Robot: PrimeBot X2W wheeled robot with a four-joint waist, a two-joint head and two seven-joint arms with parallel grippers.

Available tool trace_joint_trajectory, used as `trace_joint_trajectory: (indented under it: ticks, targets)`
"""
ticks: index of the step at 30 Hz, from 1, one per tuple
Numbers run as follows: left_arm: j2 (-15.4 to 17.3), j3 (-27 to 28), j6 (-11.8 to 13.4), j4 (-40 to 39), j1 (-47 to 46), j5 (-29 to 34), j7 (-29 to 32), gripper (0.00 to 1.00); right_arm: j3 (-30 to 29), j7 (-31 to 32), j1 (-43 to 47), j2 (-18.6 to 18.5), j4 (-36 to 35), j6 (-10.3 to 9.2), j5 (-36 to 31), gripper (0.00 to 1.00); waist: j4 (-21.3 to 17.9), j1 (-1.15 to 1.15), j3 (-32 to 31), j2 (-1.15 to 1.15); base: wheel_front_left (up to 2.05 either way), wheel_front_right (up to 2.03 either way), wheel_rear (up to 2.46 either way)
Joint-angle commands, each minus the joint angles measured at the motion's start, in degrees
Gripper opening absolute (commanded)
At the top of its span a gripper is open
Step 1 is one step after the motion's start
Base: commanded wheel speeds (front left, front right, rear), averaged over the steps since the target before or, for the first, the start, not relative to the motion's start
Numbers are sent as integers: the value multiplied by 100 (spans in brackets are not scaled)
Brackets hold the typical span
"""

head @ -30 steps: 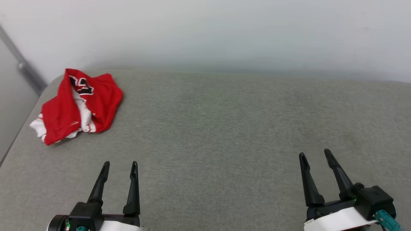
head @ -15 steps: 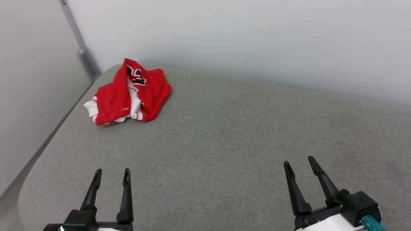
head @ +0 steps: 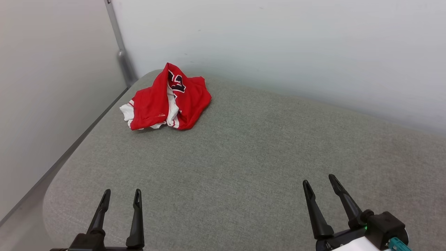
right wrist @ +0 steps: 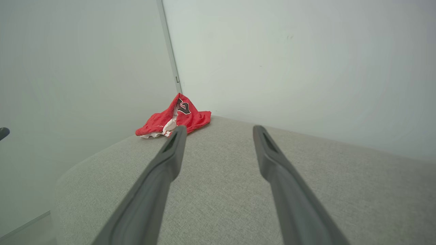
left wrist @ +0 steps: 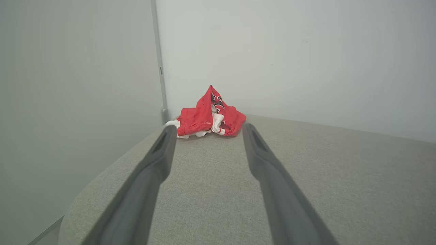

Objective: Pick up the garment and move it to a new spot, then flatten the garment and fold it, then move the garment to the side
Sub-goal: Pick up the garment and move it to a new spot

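The garment is a red jersey with white trim and black lettering, crumpled in a heap at the far left corner of the grey cushioned surface. It also lies ahead in the left wrist view and the right wrist view. My left gripper stands open at the lower left, well short of the garment, nothing between its fingers. My right gripper is open at the lower right, far from the garment. The left wrist view has its open fingers framing the heap from a distance.
A pale wall runs behind the surface and a grey panel stands to the left, with a metal corner post between them. The surface's rounded left edge drops off near my left gripper.
The head camera has turned left, so the whole picture has shifted right and the left wall panel has come into view. The garment lies as before; both grippers stay open.
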Motion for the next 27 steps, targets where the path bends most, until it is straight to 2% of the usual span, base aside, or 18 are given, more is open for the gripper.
trace_joint_trajectory:
  ticks: [1, 17, 22, 24, 27]
  targets:
    - [-10, 18, -14, -17, 53, 24, -16, 100, 10, -12, 58, -3, 13, -2, 32, 100, 7, 0, -5, 0, 0, 0, 0]
    - [-10, 23, 25, -53, 75, -29, -16, 100, 57, -12, 22, -3, 5, -2, -17, 100, -47, 0, 58, 0, 0, 0, 0]
    - [-10, 148, 18, -27, -49, -228, -16, 100, 39, -12, -104, -3, -65, -2, -125, 100, -161, 0, 267, 0, 0, 0, 0]
    - [-8, 227, -35, 44, -149, -531, -16, 100, -6, -12, -146, -4, -69, -2, -217, 100, -237, 0, 414, 0, 0, 0, 0]
    - [-11, 348, -160, 53, -458, -547, -16, 100, -65, -12, -294, -5, -112, -2, -344, 100, -375, 0, 721, 0, 0, 0, 0]
